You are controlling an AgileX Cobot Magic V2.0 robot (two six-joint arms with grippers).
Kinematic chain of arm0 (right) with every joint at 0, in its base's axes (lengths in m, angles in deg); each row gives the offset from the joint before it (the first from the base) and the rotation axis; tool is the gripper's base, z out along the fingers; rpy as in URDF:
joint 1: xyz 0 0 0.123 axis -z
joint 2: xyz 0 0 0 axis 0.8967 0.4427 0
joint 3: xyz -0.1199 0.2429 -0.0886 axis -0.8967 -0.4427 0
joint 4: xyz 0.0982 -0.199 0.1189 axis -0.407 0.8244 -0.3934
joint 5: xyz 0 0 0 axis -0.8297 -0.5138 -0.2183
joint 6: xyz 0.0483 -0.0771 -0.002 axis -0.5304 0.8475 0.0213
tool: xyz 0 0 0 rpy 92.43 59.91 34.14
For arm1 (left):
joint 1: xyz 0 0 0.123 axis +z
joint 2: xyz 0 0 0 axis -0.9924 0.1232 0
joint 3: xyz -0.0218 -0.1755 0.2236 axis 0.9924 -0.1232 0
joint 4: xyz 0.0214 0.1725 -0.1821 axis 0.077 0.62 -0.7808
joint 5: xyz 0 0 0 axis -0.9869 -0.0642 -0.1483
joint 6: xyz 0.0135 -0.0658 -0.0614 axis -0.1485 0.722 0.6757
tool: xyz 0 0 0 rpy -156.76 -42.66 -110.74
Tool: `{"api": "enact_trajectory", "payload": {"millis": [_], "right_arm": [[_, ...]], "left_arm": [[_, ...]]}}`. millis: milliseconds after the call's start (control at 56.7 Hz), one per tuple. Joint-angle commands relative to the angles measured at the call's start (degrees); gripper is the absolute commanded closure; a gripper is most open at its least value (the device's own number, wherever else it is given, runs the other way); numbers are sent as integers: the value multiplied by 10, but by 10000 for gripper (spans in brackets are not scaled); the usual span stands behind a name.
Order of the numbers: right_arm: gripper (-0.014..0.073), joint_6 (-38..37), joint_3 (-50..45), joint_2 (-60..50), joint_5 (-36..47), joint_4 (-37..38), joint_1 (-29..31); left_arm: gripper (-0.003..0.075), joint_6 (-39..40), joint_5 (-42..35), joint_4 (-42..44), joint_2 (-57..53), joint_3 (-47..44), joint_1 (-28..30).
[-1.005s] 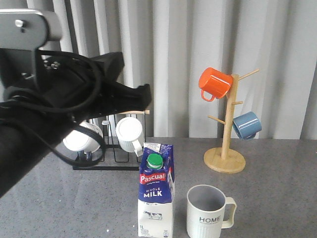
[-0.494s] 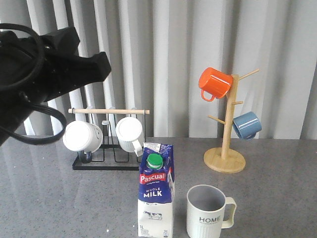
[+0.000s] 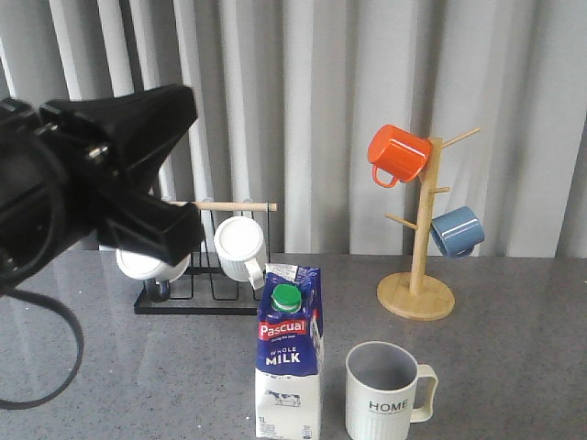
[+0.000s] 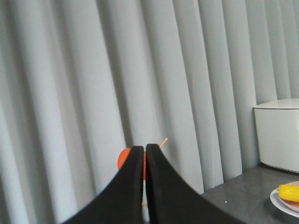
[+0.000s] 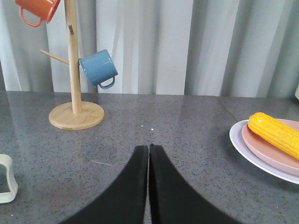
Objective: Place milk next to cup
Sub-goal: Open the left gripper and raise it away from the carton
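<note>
Low in the centre of the front view, the tall gable-top milk carton (image 3: 289, 353), dark blue above and white below with a round green cap and a red "Pascual" label, stands upright on the speckled grey stone-look table (image 3: 514, 367). Just beside it, toward the right of the frame, stands the pale grey-white ribbed ceramic cup (image 3: 385, 392) with black "HOME" lettering, its handle pointing right; a narrow gap separates the two, and neither pincer touches either.

Behind them, at the right, a light wooden mug tree (image 3: 419, 238) on a round base carries a glossy orange mug (image 3: 397, 154) near its top and a blue mug (image 3: 457, 231) lower down. At the left rear, a black wire rack (image 3: 206, 275) with a wooden top rail holds plain white mugs (image 3: 240, 246). Pleated grey curtains (image 3: 321, 92) fill the background.

The left arm (image 3: 83, 202), matte black and bulky, fills the upper left of the front view, raised well above the table. Its wrist view shows the left pincer (image 4: 144, 154) with its smooth black fingers pressed together on nothing, against the curtains. The right pincer (image 5: 149, 154) likewise has its fingers together and holds nothing, well above the table; to the right in that view a yellow corn cob (image 5: 275, 133) lies on a pink plate (image 5: 261, 147) set in a white one.
</note>
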Motion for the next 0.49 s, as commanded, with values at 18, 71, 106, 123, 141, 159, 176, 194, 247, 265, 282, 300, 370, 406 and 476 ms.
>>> {"api": "enact_trajectory", "payload": {"millis": [18,71,106,123,141,159,176,194,247,265,282,300,370,406,476], "right_arm": [[596,1,14,1,39,3,4],[596,1,14,1,39,3,4],[596,1,14,1,39,3,4],[596,1,14,1,39,3,4],[596,1,14,1,39,3,4],[596,1,14,1,39,3,4],[596,1,14,1,39,3,4],[596,1,14,1,39,3,4],[596,1,14,1,39,3,4],[596,1,14,1,39,3,4],[596,1,14,1,39,3,4],[596,1,14,1,39,3,4],[596,1,14,1,39,3,4],[596,1,14,1,39,3,4],[596,1,14,1,39,3,4]], "left_arm": [[728,156,-30,101,-44,-43,58],[728,184,-27,125,-59,-76,84],[728,192,-20,139,-69,-94,99],[728,195,-17,145,-76,-109,105],[728,198,-13,153,-81,-119,114],[728,199,-11,159,-88,-129,118],[728,198,-8,167,-93,-145,125],[728,198,-8,178,-101,-162,130],[728,194,-9,202,-121,-205,142],[728,193,-11,207,-130,-224,146],[728,193,-12,214,-141,-237,149],[728,192,-15,220,-149,-256,153],[728,176,-32,230,-195,-319,165],[727,165,-46,230,-224,-350,171],[727,168,-77,230,-280,-414,183]]}}
